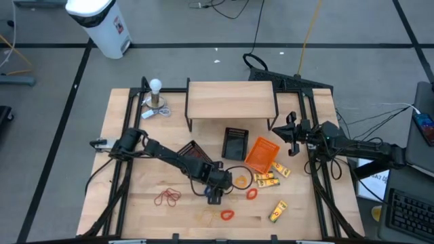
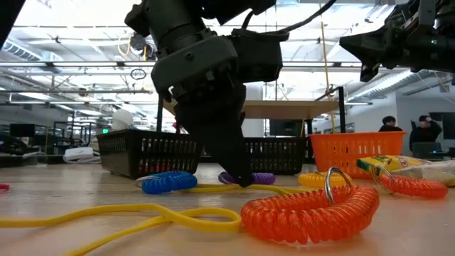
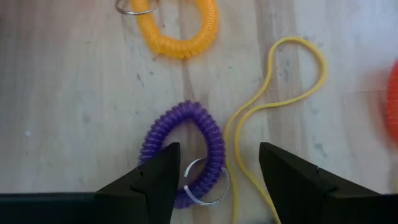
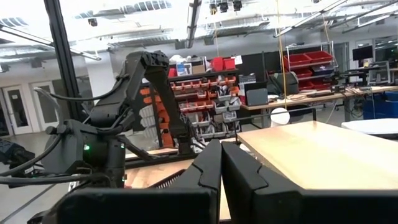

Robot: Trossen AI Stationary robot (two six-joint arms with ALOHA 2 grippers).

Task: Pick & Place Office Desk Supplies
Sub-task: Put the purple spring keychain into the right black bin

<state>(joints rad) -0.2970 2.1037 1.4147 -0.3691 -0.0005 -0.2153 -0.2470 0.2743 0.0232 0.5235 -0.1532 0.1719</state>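
Observation:
My left gripper (image 3: 217, 152) is open and points down over a purple coil band (image 3: 186, 146) with a metal ring (image 3: 205, 186); one finger (image 3: 155, 180) covers the coil's side and the other (image 3: 289, 180) stands beyond a thin yellow rubber band (image 3: 273, 106). The low view shows its fingers (image 2: 231, 153) down near the table by the purple coil (image 2: 259, 178). A yellow coil (image 3: 180, 34) lies farther off. Red rubber bands (image 1: 167, 197) and yellow packets (image 1: 266, 179) lie on the table. My right gripper (image 4: 221, 155) is shut, held high at the table's right (image 1: 293, 132). My left gripper comes at the purple coil band from above, pointing down, with its open fingers astride the coil's ring end (image 3: 214, 168). One finger hides the coil's side, and I cannot tell whether it touches the coil.
Two black mesh trays (image 1: 235, 143) (image 1: 193, 152) and an orange tray (image 1: 261, 154) stand mid-table before a wooden shelf (image 1: 230, 102). An orange coil (image 2: 309, 213), a blue coil (image 2: 169, 182) and a red coil (image 2: 412, 186) lie around the gripper. A white ball (image 1: 156, 85) stands far left.

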